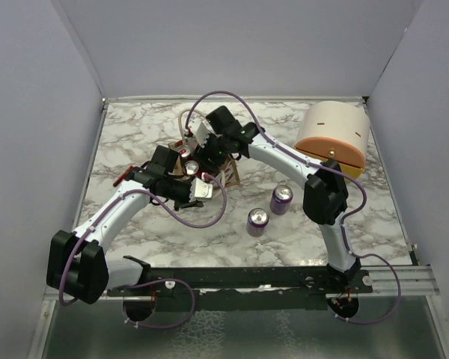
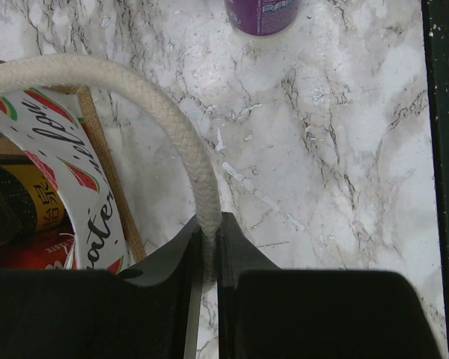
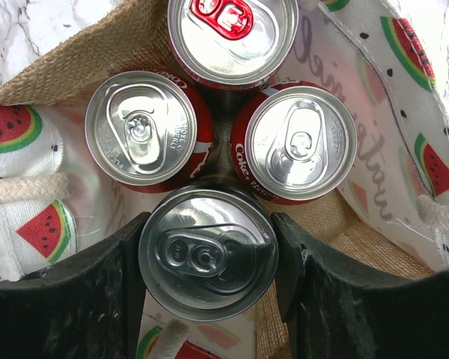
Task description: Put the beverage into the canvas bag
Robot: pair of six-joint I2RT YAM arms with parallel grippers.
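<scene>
A robotics lab booth, where pale grey partition walls enclose a white marble-patterned tabletop and a white-and-black left robot arm and matching right robot arm are bolted to a black rail.

Overhead rear view, close downward wrist views, all sharing canvas bag
</scene>
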